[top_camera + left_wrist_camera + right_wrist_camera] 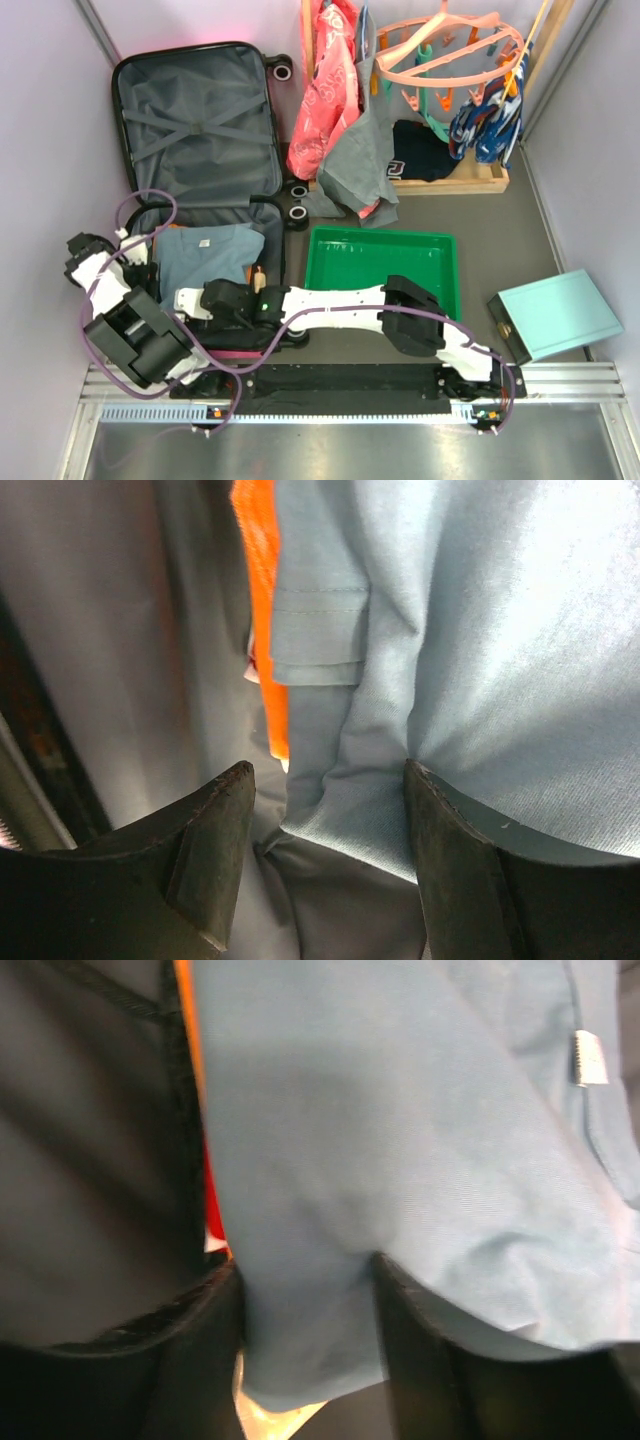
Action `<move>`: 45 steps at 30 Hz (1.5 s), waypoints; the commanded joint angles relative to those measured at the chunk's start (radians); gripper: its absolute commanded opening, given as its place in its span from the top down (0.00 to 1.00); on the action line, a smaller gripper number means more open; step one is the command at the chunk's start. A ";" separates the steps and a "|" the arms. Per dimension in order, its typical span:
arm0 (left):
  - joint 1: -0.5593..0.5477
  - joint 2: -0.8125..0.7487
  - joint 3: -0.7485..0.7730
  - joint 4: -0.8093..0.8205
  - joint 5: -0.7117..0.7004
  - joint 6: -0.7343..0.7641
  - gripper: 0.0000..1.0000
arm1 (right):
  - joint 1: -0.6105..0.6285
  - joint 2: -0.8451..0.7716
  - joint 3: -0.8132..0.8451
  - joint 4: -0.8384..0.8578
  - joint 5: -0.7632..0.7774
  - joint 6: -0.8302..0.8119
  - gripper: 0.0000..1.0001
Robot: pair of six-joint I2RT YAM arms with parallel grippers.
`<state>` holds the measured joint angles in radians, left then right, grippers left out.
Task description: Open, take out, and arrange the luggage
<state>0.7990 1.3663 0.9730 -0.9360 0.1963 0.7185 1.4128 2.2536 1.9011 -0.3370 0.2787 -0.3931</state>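
1. Up in the far-left corner of the counter [500, 225] sits the luggage [200, 120], lying wide open. The lid half is flat toward the back wall, with its grey strapped lining facing up, and the near half has a folded blue-grey shirt [210, 255] in it.
2. The surface is plain dark grey. Pale lilac walls [40, 120] close it in on the left, right and back, and a metal rail [560, 375] runs along the near edge where both arms are bolted.
3. A green tray [400, 262] sits mid-counter, just right of the luggage. A teal box [555, 315] is off by the right wall.
4. At the back there's a wooden rack [460, 183] draped in clothes, with a pink peg hanger [450, 45] above it.
5. The left claw [325, 770] is spread fairly wide over the shirt. A fold lies against one finger, with a gap at the other. An orange cloth [262, 600] peeks out beside it.
6. The right claw [308, 1260] straddles the same shirt. Fabric fills the whole space between its fingers, but I can't tell if it's really pinched.
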 commanded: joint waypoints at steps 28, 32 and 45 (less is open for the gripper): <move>0.016 -0.007 0.072 -0.193 0.170 0.078 1.00 | -0.052 -0.123 0.104 -0.030 0.280 0.002 1.00; 0.014 -0.053 0.147 -0.219 0.247 0.061 1.00 | -0.058 -0.180 0.096 -0.030 0.296 -0.032 1.00; -0.029 -0.064 0.348 -0.365 0.456 0.062 1.00 | -0.113 -0.328 0.059 -0.099 0.304 -0.084 1.00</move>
<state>0.7834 1.2949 1.2301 -1.2659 0.5903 0.7624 1.3376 2.0525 1.9503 -0.4057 0.5365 -0.4549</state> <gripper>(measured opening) 0.023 0.048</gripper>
